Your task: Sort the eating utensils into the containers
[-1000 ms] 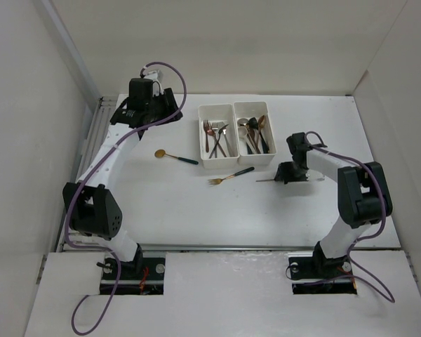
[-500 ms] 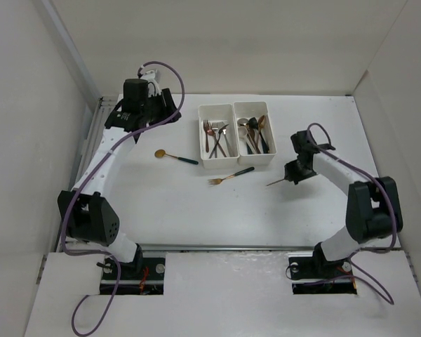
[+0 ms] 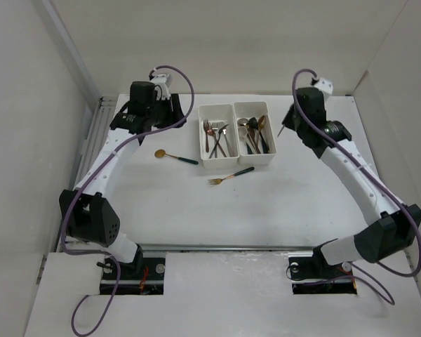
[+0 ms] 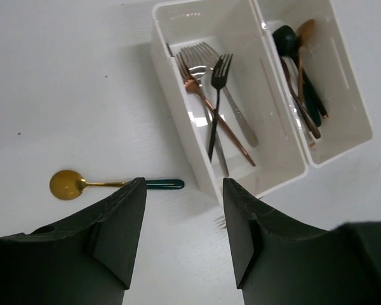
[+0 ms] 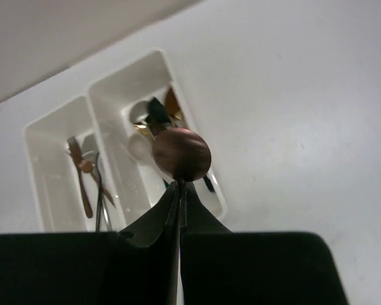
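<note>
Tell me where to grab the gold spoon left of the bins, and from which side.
Grip the gold spoon on its dark green handle, from straight above, jaws across it. It lies flat on the table, so no side approach fits; the rounded bowl would likely slip.

No readable text, label, brand, number or sign anywhere in view.

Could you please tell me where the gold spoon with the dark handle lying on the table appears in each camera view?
Top external: gold spoon lies left of the fork bin.
Left wrist: lower left, near that bin's corner.
Right wrist: not in it; that one is a copper spoon.
Shared landmark: the fork bin, seen in all three.
</note>
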Robot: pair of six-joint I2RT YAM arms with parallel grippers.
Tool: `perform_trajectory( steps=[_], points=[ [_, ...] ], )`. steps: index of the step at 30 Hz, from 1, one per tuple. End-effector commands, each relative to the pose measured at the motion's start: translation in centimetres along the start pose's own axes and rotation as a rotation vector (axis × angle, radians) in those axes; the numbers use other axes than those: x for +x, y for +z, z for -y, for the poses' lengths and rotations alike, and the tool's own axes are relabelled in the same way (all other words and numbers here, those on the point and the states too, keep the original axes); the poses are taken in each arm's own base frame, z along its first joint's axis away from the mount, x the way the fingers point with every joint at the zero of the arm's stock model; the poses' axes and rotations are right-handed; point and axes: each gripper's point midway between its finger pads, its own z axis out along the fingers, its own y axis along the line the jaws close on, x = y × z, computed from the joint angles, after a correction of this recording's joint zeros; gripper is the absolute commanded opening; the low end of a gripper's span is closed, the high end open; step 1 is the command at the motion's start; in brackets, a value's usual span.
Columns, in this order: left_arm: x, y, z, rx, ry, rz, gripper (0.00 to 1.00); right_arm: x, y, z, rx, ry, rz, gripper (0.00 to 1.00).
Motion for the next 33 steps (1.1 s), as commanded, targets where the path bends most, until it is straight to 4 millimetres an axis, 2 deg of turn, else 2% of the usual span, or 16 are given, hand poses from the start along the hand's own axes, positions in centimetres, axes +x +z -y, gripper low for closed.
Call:
perform_trajectory(
  steps=[1, 2, 4, 6, 8, 9, 12, 16, 17, 20, 22, 23, 25, 27, 32, 33],
  points=[
    [-0.6, -1.6, -1.9, -0.055, 0.012, 0.036, 0.48, -5.2, -0.1, -6.5, -0.208, -0.334, 0.146, 0.00],
    [-0.1, -1.5, -2.0, -0.057, 0.009, 0.026, 0.48, -3.7, 2.1, -7.4, -0.197, -0.390, 0.109, 0.00],
    [-0.3, -1.9, -2.1, -0.068, 0.021, 0.041, 0.48, -2.7, 3.1, -9.5, -0.218, -0.475, 0.094, 0.00],
    [0.6, -2.0, -2.5, -0.082, 0.018, 0.027, 0.50, 0.7, 5.9, -10.4, -0.211, -0.580, 0.031, 0.00],
    [0.5, -2.7, -2.9, -0.099, 0.016, 0.047, 0.51, 3.0, 6.6, -12.2, -0.250, -0.648, 0.008, 0.00],
    [1.3, -2.4, -3.4, -0.114, 0.022, 0.030, 0.51, 5.0, 8.3, -11.9, -0.234, -0.685, -0.034, 0.00],
    [1.9, -2.9, -4.1, -0.138, 0.015, 0.030, 0.53, 6.9, 9.4, -12.3, -0.225, -0.720, -0.085, 0.05],
    [2.8, -2.8, -4.7, -0.147, 0.008, 0.022, 0.55, 8.7, 10.1, -12.2, -0.228, -0.739, -0.156, 0.63],
    [3.3, -2.7, -5.1, -0.149, -0.011, 0.010, 0.55, 8.2, 9.8, -12.3, -0.232, -0.733, -0.146, 0.74],
    [3.3, -2.7, -5.7, -0.155, -0.031, 0.014, 0.55, 5.5, 7.4, -13.0, -0.254, -0.694, -0.079, 0.86],
    [3.5, -2.5, -6.0, -0.155, -0.048, 0.006, 0.55, 6.1, 5.3, -14.1, -0.371, -0.705, -0.098, 0.88],
    [3.5, -2.5, -6.0, -0.155, -0.048, 0.006, 0.55, 5.3, 3.4, -14.6, -0.443, -0.708, -0.085, 0.88],
    [3.2, -2.5, -6.4, -0.162, -0.051, 0.018, 0.55, 7.8, 0.8, -15.7, -0.592, -0.766, -0.136, 0.92],
    [4.6, -1.8, -6.7, -0.167, -0.082, -0.010, 0.56, 8.6, -0.8, -16.2, -0.622, -0.784, -0.145, 0.93],
    [9.9, 1.4, -6.5, -0.127, -0.294, -0.161, 0.58, 10.7, -1.8, -16.5, -0.571, -0.728, -0.179, 0.94],
    [10.1, 2.0, -6.2, -0.125, -0.319, -0.174, 0.58, 10.3, -1.7, -16.9, -0.564, -0.692, -0.161, 0.94]
  ],
)
